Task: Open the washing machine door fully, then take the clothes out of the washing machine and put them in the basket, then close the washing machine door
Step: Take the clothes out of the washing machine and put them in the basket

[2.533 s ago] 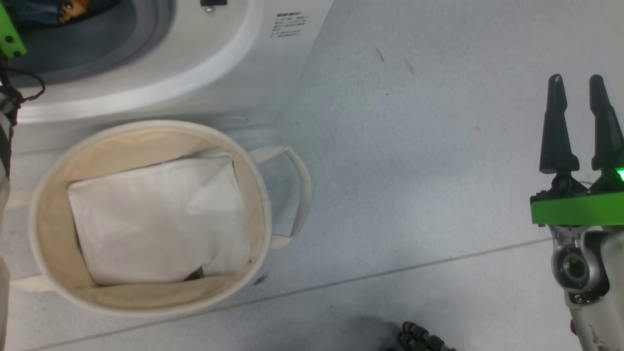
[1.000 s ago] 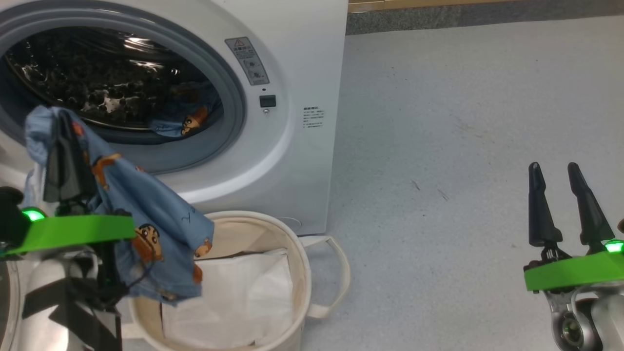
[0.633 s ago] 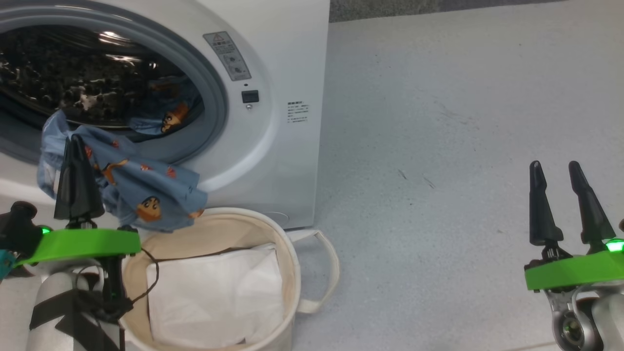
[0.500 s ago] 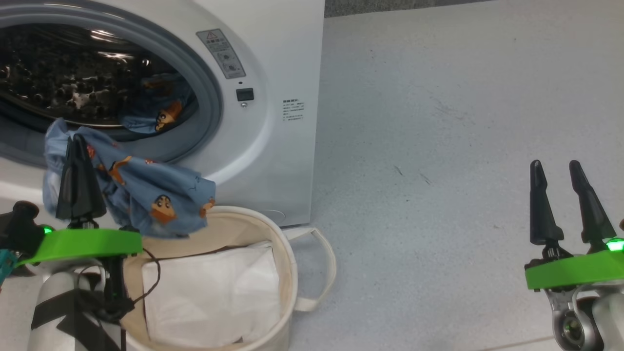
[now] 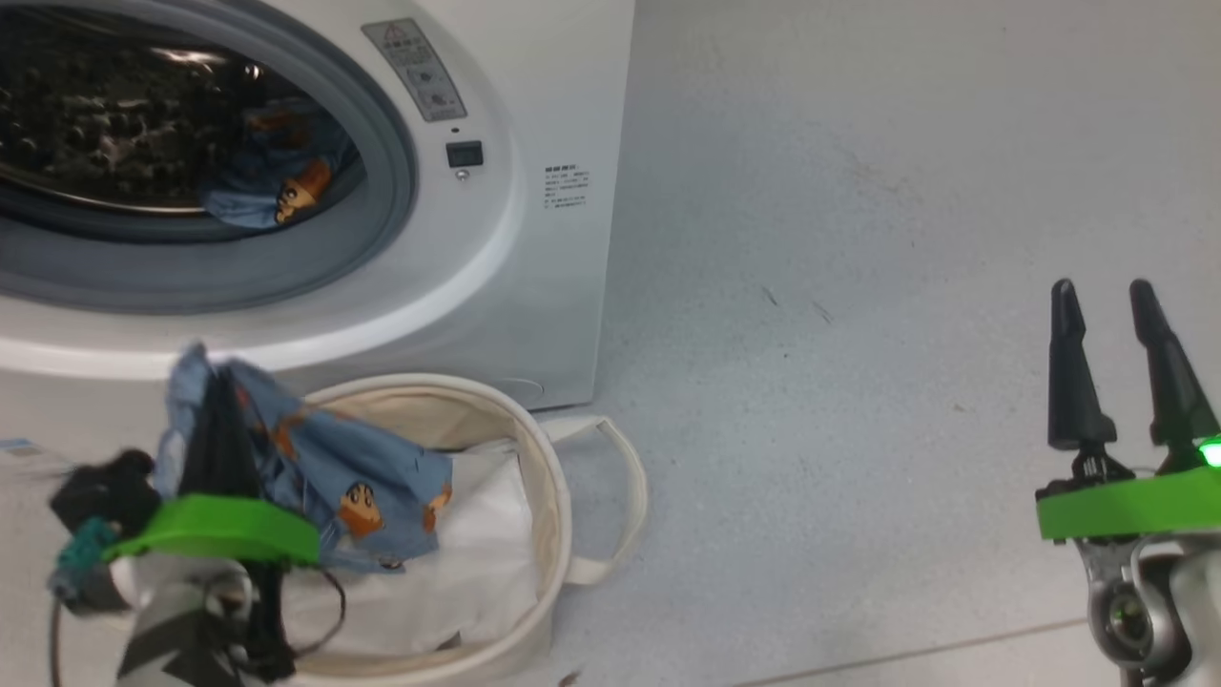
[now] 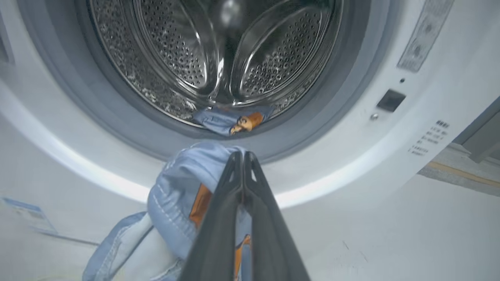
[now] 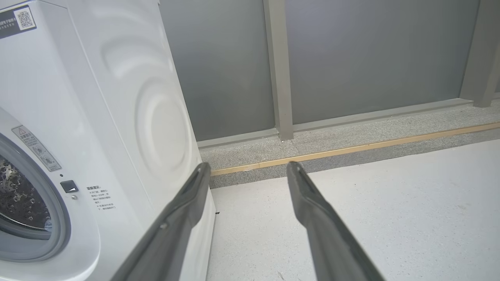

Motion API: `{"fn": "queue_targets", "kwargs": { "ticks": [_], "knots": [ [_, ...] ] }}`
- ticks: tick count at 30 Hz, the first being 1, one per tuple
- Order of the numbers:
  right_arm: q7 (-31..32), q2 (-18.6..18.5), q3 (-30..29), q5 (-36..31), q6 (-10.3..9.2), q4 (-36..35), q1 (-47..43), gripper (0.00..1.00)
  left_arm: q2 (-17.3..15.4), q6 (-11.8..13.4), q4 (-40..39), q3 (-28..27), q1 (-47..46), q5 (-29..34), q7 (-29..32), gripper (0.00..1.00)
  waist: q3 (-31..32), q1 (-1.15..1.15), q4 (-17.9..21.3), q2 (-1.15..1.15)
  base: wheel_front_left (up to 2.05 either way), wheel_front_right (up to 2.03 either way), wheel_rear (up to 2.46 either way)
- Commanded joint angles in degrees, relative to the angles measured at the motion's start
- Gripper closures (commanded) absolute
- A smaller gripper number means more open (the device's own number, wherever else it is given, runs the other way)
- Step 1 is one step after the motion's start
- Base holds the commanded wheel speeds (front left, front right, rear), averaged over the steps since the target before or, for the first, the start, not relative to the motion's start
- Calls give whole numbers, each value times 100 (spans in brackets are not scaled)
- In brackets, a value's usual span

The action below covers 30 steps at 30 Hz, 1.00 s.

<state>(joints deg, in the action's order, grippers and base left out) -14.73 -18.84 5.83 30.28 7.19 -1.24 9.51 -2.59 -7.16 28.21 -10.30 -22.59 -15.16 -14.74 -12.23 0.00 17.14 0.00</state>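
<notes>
Head view: clothes in left gripper

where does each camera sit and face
Head: atop the robot, looks down on round cream canvas basket and white washing machine; left pincer, right pincer show.
Left wrist: behind shut left pincer, facing steel drum.
Right wrist: behind open right pincer, facing machine's side, grey wall.
Shared: head and left wrist both show the gripped light blue cartoon-print garment.

The clothes are light blue (orange-brown cartoon print), the basket cream, the washing machine white, its gasket grey.
</notes>
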Motion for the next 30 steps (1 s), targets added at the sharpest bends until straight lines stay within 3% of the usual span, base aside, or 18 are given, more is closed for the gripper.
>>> {"fn": "queue_targets", "kwargs": {
  "ticks": [1, 12, 16, 27, 28, 29, 30],
  "knots": [
    [-27, -180, 16, 6, 30, -216, 172, 0, -128, -33, 111, -113, -168, 42, -26, 100, -90, 0, 29, 0, 0, 0, 0],
    [-27, -268, -69, 84, 30, -333, 414, 0, -480, -24, 3141, 339, -1040, 48, -26, 100, -749, 0, 236, 0, 0, 0, 0],
    [-27, -266, -104, 124, 30, -373, 505, 0, -602, 125, 4046, 384, -1427, 103, -17, 100, -1045, 0, 382, 0, 0, 0, 0],
    [-27, -65, -178, 181, 30, -440, 751, 0, -791, 465, 4543, 463, -1893, 90, 537, 100, -1608, 0, 582, 0, 0, 0, 0],
    [-27, -55, -179, 180, 30, -432, 759, 0, -792, 482, 4550, 462, -1893, 76, 586, 73, -1605, 0, 579, 0, 0, 0, 0],
    [-27, -47, -179, 178, 30, -423, 769, 0, -798, 505, 4555, 482, -1892, 86, 609, 1, -1596, 0, 576, 0, 0, 0, 0],
    [-27, -43, -178, 177, 30, -416, 779, 0, -798, 510, 4558, 524, -1894, 115, 620, 0, -1581, 0, 567, 0, 0, 0, 0]
  ]
}}
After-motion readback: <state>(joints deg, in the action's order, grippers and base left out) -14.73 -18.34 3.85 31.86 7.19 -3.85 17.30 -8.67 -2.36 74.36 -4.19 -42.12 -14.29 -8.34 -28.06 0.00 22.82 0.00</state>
